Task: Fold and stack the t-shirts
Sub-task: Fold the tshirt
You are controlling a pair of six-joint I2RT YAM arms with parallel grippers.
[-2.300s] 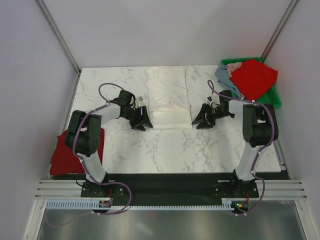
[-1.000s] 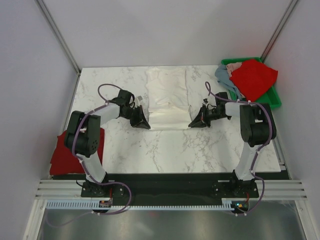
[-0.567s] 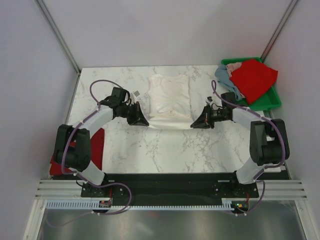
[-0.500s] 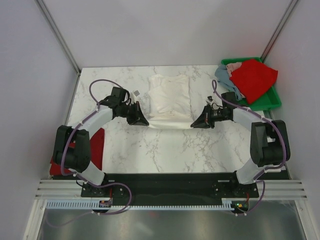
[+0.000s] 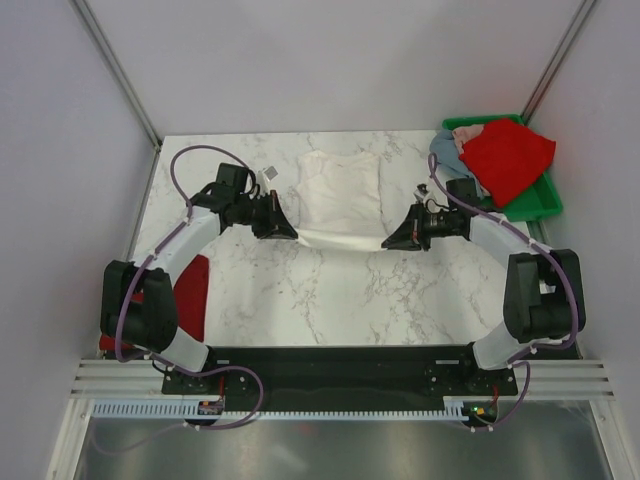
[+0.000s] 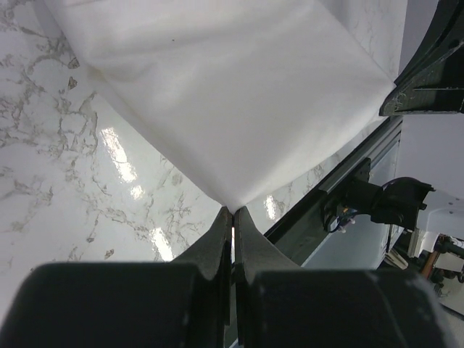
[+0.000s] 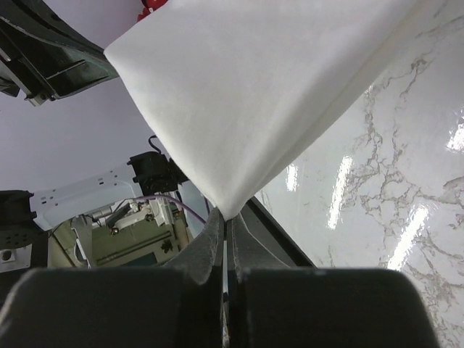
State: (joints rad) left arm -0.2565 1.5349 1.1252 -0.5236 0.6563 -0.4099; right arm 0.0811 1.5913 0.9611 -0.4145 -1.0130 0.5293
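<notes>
A large white t-shirt [image 5: 340, 195] lies on the marble table, its near edge lifted between both arms. My left gripper [image 5: 290, 232] is shut on the near left corner of the white t-shirt [image 6: 217, 94]. My right gripper [image 5: 388, 243] is shut on the near right corner of the same white t-shirt [image 7: 261, 87]. The cloth hangs taut between the two grips, above the table. A red t-shirt [image 5: 505, 155] and a grey-blue one [image 5: 445, 150] are piled in the green bin. Another red t-shirt [image 5: 190, 300] lies at the table's left edge, partly behind my left arm.
The green plastic bin [image 5: 540, 200] stands at the back right corner. White walls with metal posts close in the table [image 5: 330, 300] on three sides.
Both grippers have lifted the near edge of the white t-shirt. Both arms have risen.
</notes>
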